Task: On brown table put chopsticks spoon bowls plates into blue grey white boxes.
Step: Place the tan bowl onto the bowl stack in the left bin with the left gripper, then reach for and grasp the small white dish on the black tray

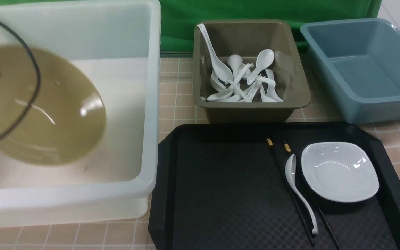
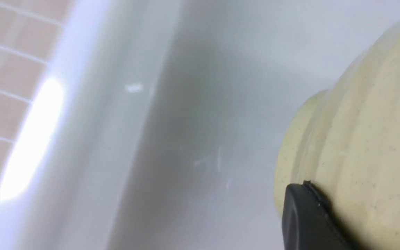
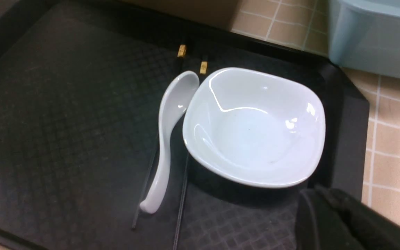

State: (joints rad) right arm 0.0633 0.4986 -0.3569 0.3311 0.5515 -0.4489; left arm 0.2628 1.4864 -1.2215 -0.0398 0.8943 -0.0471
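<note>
Tiled tan counter (image 1: 175,90) runs under everything, with a green cloth (image 1: 179,21) hung behind. At far left stands the large white box (image 1: 151,104). Within its walls the mustard-yellow bowl (image 1: 47,111) is tipped steeply on edge and blurred. The left claw (image 2: 304,215) grasps it, one black finger pressed on the bowl's ribbed outer wall. A thin black cable (image 1: 35,69) loops in front of the bowl.

Next comes the olive-grey box (image 1: 200,69), holding a heap of white spoons (image 1: 248,80). Nearer lies the black tray (image 1: 221,187). It carries the chopsticks (image 1: 269,141) side by side, gold bands toward the boxes. The spoon (image 1: 292,173) lies along them, and the small white bowl (image 1: 339,172) sits just beside its scoop. Beyond stands the dusty-blue box (image 1: 377,107).

At far right the right claw (image 3: 339,222) shows only as a black edge near the tray's corner. It is shut.
</note>
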